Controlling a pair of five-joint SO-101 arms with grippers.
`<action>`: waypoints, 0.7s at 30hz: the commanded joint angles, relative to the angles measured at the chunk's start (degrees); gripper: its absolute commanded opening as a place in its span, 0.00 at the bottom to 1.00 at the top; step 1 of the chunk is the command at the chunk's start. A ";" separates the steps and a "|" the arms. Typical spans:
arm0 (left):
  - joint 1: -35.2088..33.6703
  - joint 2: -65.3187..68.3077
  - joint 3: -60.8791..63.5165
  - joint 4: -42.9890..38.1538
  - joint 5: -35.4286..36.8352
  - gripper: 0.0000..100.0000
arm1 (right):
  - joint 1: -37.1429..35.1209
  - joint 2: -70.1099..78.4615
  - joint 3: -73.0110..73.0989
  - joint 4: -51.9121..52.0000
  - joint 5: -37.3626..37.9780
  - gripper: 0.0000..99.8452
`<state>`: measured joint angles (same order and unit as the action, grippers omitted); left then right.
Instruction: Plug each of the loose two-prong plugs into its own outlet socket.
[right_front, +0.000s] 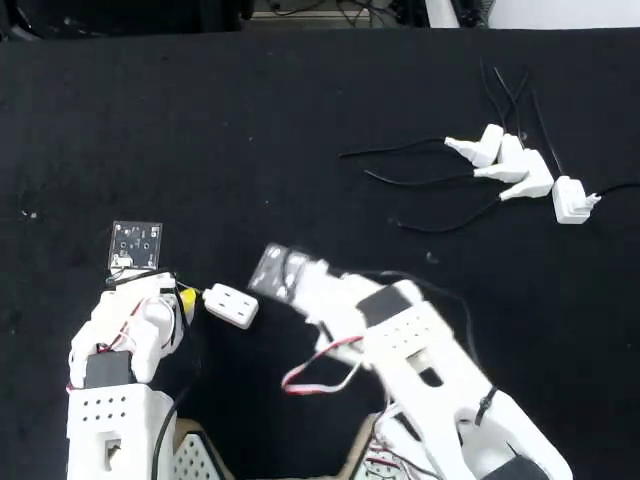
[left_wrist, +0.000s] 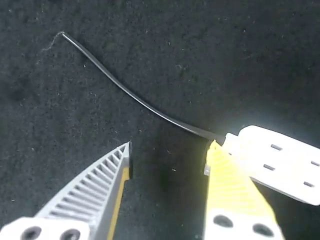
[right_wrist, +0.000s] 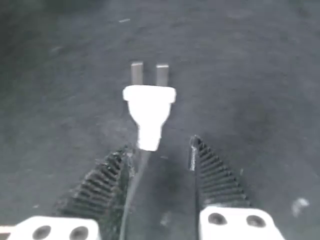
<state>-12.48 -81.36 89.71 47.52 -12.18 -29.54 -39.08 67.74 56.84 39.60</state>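
- Two ribbed, wedge-shaped fingers, one grey (left_wrist: 107, 187) and one yellow (left_wrist: 232, 187), stand apart on the left gripper (left_wrist: 170, 146), holding nothing.
- Just beside the yellow finger lies a smooth white plastic outlet block (left_wrist: 280, 160) with narrow slots. A thin black cord (left_wrist: 130, 92) curves away from it.
- On the right gripper (right_wrist: 160, 146) the dark toothed fingers are spread. A white two-prong plug (right_wrist: 149, 107) with flat metal blades lies just ahead of the tips, its lead beside one finger.
- More white plugs (right_front: 505, 160) with black leads lie clustered far right.
- Fuzzy, lint-flecked black cloth (right_front: 250, 120) covers the table, and a pale panel (right_front: 560, 12) shows beyond its far edge.
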 joint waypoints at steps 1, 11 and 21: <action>0.31 -0.53 -0.92 0.35 -0.53 0.25 | -2.20 -1.98 1.01 -2.29 -1.41 0.17; 0.04 -0.53 -1.01 0.35 -0.62 0.25 | 1.76 -1.89 6.90 -9.76 1.41 0.17; 0.04 -0.53 -1.01 0.35 -0.62 0.25 | 5.19 -1.89 5.49 -10.29 1.93 0.12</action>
<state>-12.48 -81.36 89.71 47.52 -12.18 -23.74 -39.08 74.86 47.60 43.30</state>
